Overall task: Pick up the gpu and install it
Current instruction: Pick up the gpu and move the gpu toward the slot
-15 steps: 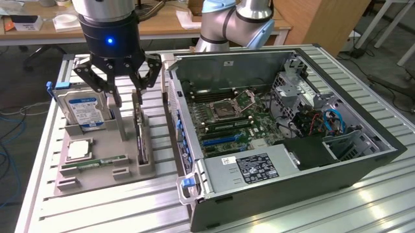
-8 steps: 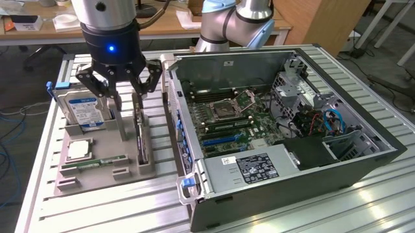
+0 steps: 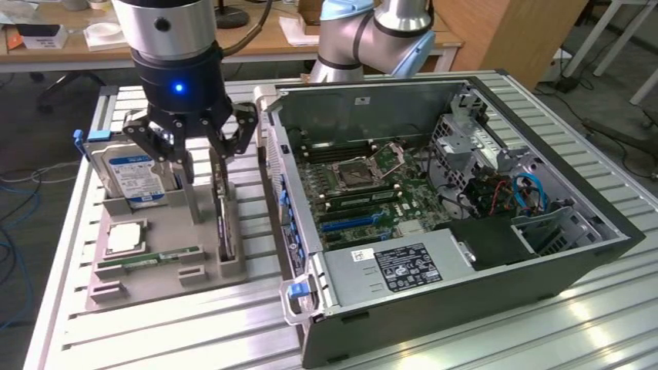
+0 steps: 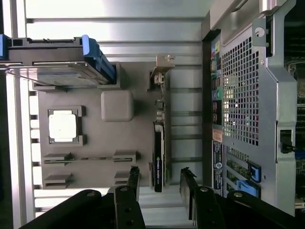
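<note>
The gpu stands on edge in a slot along the right side of the grey holder; it is a thin dark card with a silvery bracket end. My gripper hangs open just above it, one finger on each side, touching nothing. In the wrist view the gpu runs as a narrow dark strip straight out from between my gripper, whose fingertips straddle its near end. The open computer case lies beside the holder, its motherboard showing blue card slots.
On the holder stand a blue-labelled hard drive, a square processor and a green memory stick. The case's perforated rear wall rises close beside the gpu. Everything rests on a slatted aluminium table.
</note>
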Available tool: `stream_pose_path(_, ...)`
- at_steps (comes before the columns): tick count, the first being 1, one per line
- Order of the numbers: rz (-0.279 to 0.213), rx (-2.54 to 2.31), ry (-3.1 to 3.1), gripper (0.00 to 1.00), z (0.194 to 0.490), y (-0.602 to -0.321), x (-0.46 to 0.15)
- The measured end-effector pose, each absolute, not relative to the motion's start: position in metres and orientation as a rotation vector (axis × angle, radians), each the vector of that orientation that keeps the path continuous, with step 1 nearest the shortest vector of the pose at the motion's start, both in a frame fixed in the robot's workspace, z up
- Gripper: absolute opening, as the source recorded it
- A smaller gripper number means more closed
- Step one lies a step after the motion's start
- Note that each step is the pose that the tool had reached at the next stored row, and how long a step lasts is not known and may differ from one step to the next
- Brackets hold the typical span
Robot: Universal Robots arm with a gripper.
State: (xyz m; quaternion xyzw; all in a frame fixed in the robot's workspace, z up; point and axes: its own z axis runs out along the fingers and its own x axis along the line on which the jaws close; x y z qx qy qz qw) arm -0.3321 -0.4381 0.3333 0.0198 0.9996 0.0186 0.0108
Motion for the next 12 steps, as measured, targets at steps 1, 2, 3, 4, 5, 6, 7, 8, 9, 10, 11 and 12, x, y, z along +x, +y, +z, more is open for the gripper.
stream_pose_path(1, 0.058, 0.062, 3.119, 0.47, 0.332, -0.438, -0.332)
stream_pose_path(2, 0.058, 0.062, 3.119, 0.47, 0.331, -0.438, -0.332)
stream_pose_path(3, 0.058, 0.062, 3.119, 0.47, 0.329, -0.439, -0.332)
stream_pose_path(4, 0.058, 0.062, 3.119, 0.47, 0.328, -0.439, -0.332)
stream_pose_path(5, 0.058, 0.062, 3.119, 0.47, 0.327, -0.439, -0.332)
stream_pose_path(6, 0.058, 0.062, 3.119, 0.47, 0.326, -0.439, -0.332)
stream_pose_path(7, 0.058, 0.062, 3.119, 0.47, 0.325, -0.439, -0.332)
stream_pose_path(8, 0.058, 0.062, 3.119, 0.47, 0.324, -0.439, -0.332)
stream_pose_path(9, 0.058, 0.062, 3.119, 0.47, 0.323, -0.439, -0.332)
stream_pose_path(10, 0.058, 0.062, 3.119, 0.47, 0.322, -0.44, -0.332)
stream_pose_path(11, 0.058, 0.062, 3.119, 0.47, 0.321, -0.44, -0.332)
stream_pose_path(12, 0.058, 0.062, 3.119, 0.47, 0.32, -0.44, -0.332)
